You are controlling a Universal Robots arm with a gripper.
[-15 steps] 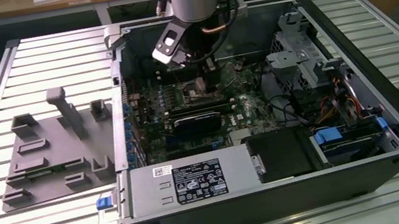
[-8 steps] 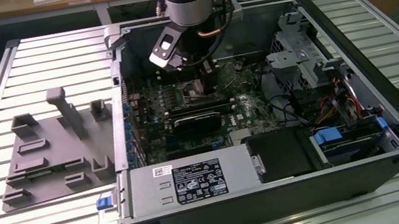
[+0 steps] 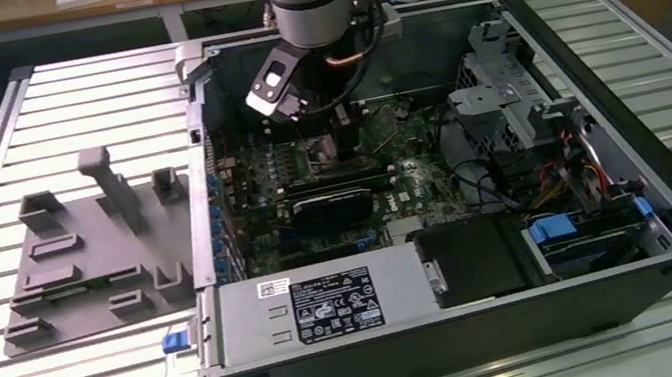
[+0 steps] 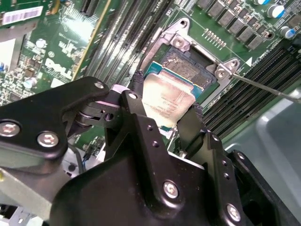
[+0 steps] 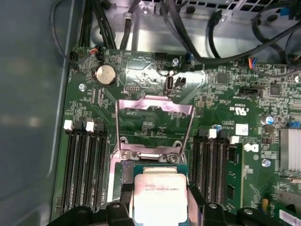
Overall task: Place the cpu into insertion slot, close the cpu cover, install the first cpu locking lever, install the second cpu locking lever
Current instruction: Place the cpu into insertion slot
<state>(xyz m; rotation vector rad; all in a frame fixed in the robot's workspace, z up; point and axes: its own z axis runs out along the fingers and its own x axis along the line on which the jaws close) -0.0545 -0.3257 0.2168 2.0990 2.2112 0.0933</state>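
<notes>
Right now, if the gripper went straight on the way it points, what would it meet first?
Likely the insertion slot: the gripper, shut on the cpu, points straight at it. The cpu cover stands raised beyond the slot, seemingly clear. Depth is hard to judge.

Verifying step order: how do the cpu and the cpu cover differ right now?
The cpu is a solid plate; the cpu cover is an open frame with a square window. The cpu is clamped in the pincer over the insertion slot; the cpu cover stands swung open off it, untouched. Shared: both are silvery metal, roughly square.
</notes>
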